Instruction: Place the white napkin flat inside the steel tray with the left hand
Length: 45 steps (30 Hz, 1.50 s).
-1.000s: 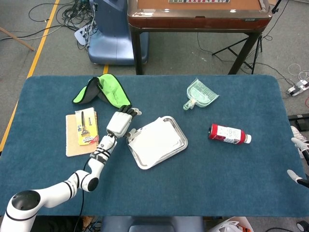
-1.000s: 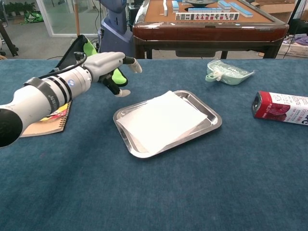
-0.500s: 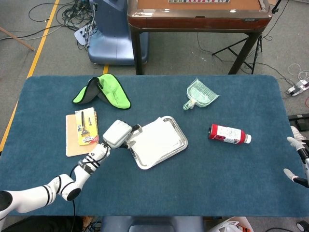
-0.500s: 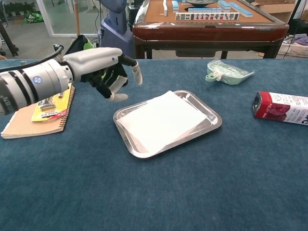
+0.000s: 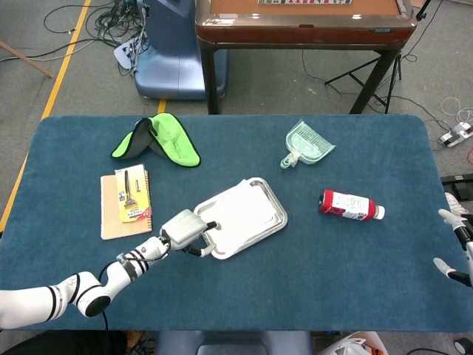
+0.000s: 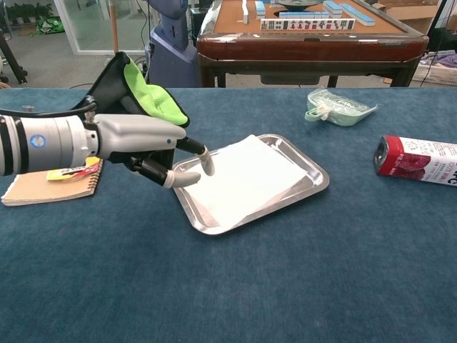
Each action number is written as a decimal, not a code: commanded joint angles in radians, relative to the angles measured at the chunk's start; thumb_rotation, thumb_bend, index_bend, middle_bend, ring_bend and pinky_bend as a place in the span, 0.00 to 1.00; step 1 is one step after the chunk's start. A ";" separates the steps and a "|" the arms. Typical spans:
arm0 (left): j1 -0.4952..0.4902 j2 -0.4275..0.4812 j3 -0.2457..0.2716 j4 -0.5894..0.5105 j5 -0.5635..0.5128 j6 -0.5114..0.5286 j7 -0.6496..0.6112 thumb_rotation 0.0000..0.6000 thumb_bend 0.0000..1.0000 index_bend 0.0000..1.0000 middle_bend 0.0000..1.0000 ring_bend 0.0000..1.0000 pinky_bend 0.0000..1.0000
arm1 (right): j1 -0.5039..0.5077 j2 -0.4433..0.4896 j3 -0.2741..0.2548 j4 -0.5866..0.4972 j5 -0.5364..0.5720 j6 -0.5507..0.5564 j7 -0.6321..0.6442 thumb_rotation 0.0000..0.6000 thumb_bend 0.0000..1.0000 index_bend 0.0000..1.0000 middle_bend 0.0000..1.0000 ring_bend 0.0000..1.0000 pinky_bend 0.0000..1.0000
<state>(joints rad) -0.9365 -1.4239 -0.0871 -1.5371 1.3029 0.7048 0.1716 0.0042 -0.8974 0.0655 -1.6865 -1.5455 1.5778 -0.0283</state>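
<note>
At the middle of the tabletop (image 5: 355, 281) the steel tray (image 5: 275, 198) sits turned at an angle, its long axis running from near left to far right, and the white napkin (image 5: 238, 214) already lies spread inside it, one corner riding up over the far rim. The left robot hand (image 5: 186, 231) is just at the tray's near-left corner, so the napkin lies immediately to its right and slightly farther away; this robot hand is by far the nearer, since the right robot hand (image 5: 456, 246) shows only at the right edge of the head view, well apart from the tray, and whether its fingers are spread or closed cannot be told. In the chest view the left robot hand (image 6: 146, 146) reaches in low from the left, forearm nearly level, fingers loosely spread and holding nothing, with one fingertip (image 6: 206, 164) pointing down over the napkin's left edge; whether it touches the paper is unclear. Judging by this, the left hand is closing in to grip the napkin's left edge and move it.
</note>
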 commanded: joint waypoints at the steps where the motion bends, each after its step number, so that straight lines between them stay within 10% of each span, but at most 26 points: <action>1: -0.015 0.005 0.010 -0.015 -0.050 -0.024 0.062 0.24 0.38 0.25 1.00 1.00 1.00 | -0.001 -0.001 0.000 0.001 0.000 0.001 0.002 1.00 0.08 0.21 0.31 0.20 0.25; 45: -0.085 -0.101 0.076 0.112 -0.270 -0.020 0.298 0.23 0.38 0.25 1.00 1.00 1.00 | -0.013 0.004 0.003 -0.020 -0.004 0.026 -0.018 1.00 0.08 0.21 0.31 0.20 0.25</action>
<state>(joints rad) -1.0210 -1.5236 -0.0128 -1.4262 1.0313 0.6837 0.4684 -0.0085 -0.8931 0.0687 -1.7067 -1.5495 1.6036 -0.0463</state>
